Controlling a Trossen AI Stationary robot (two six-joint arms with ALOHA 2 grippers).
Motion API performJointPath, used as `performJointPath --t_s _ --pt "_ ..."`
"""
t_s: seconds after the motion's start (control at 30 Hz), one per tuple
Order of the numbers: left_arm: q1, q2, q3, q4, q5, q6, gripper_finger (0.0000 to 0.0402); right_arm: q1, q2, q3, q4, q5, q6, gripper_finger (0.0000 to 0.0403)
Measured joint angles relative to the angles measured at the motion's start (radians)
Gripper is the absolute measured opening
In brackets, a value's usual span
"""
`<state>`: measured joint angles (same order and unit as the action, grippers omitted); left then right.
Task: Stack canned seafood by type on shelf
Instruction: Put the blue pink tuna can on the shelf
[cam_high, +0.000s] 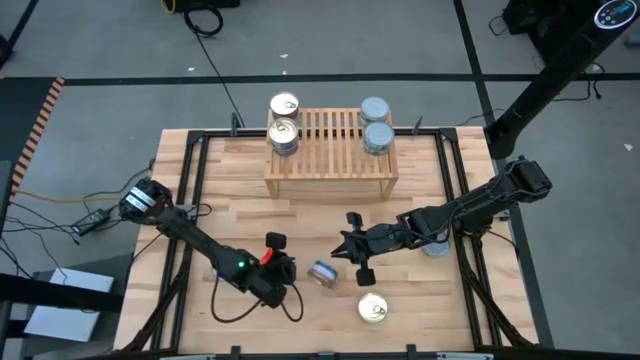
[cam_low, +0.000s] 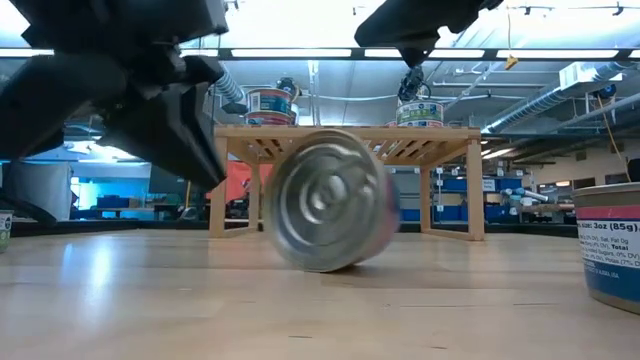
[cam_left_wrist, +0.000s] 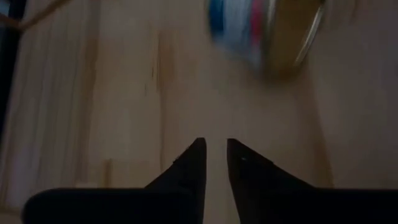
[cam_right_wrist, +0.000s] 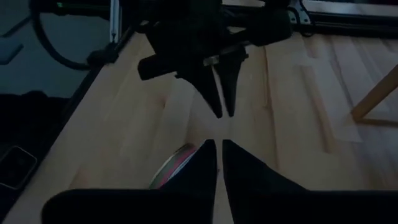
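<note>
In front of the low camera, a silver-topped tin (cam_low: 330, 215) lay on its side on the table (cam_high: 320, 225), blurred, its round end facing forward. From above, that tin (cam_high: 322, 272) sat between the two grippers, touching neither. The left gripper (cam_high: 290, 268) was just beside it at the front of the table, its fingers (cam_left_wrist: 186, 168) a narrow gap apart with nothing between them. The right gripper (cam_high: 347, 246) was on the tin's other side, its fingers (cam_right_wrist: 202, 163) also slightly apart and empty.

One gold-topped tin (cam_high: 373, 308) stood upright near the front edge, close to the fallen one. Another tin (cam_high: 436, 246) stood partly hidden under the right arm. The wooden shelf (cam_high: 330, 150) stood at the back of the table. On its left end were two gold-topped tins (cam_high: 284, 122), touching each other; on its right end were two silver-topped tins (cam_high: 376, 125), also touching.
</note>
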<state>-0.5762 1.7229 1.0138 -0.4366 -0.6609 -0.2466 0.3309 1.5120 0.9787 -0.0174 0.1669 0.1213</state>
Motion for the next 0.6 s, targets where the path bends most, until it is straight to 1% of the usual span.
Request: performJointPath --t_s 0.1,0.17,0.23,0.37,0.47,0.57,0.6 --pt "-0.001 0.0 0.0 -0.052 -0.033 -0.064 0.0079 0.0 0.0 0.0 0.0 0.012 0.028 0.0049" --pt "-0.008 0.0 -0.011 -0.054 -0.079 -0.097 0.0078 0.0 0.0 0.0 -0.004 0.036 0.054 0.0059" --pt "-0.017 0.0 -0.03 -0.028 -0.102 -0.104 0.0071 0.003 0.0 0.0 -0.018 0.047 0.094 0.0068" --pt "-0.029 -0.001 -0.085 0.104 -0.104 -0.1 0.004 0.018 0.0 0.0 -0.084 0.052 0.218 0.0086" --pt "-0.028 -0.001 -0.141 0.232 -0.105 -0.076 0.0012 0.034 0.0 0.0 -0.155 0.051 0.309 0.0096" --pt "-0.025 -0.001 -0.204 0.413 -0.099 -0.022 0.0006 0.051 0.0 0.0 -0.21 0.049 0.394 0.0104" --pt "-0.021 -0.001 -0.225 0.479 -0.083 0.001 0.0006 0.057 0.0 0.0 -0.224 0.049 0.421 0.0106"
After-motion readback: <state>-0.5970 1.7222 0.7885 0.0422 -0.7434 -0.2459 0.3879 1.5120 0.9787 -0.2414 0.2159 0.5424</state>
